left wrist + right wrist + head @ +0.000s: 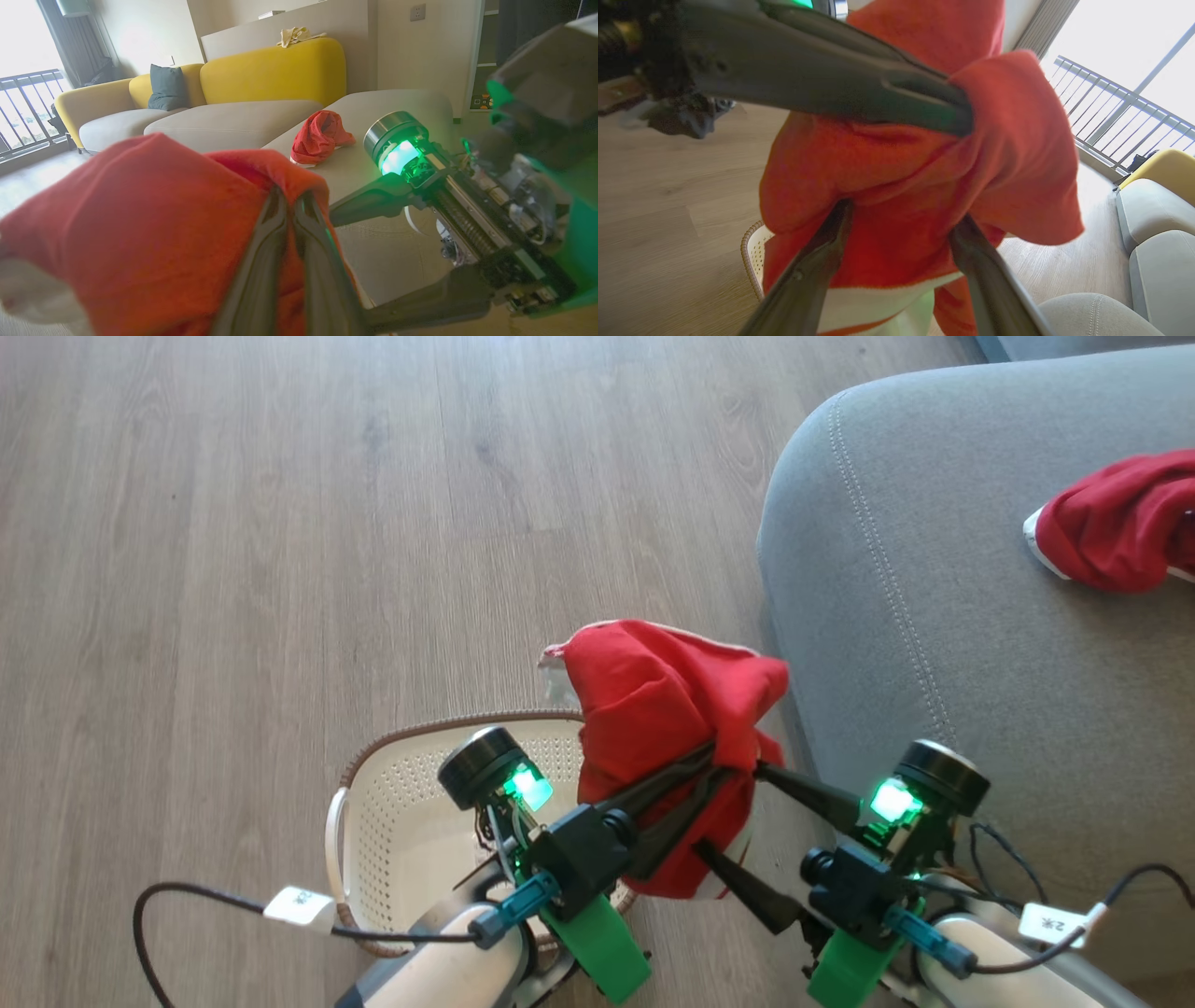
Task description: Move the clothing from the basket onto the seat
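Left jaws: clamped on the lifted garment (653,709).
Right jaws: apart, astride its hanging part.
Place: above basket (373,821) rim, beside seat (934,663) corner; second garment (1120,523) lies on seat.
Risk: hem snagged by Right jaws; cloth dropped on floor (280,523) if pinch slips.
Room: bare cushion between corner and second garment.

Pale wood-plank floor (280,523) sweeps from nine o'clock round to twelve. On it, down at six, stands the cream perforated basket (401,803), brown rim up, near the rounded corner of the grey seat (934,663). That seat takes everything from one to four o'clock. A crumpled red garment (1116,523) with white trim lies on it at two, cut by the frame edge.
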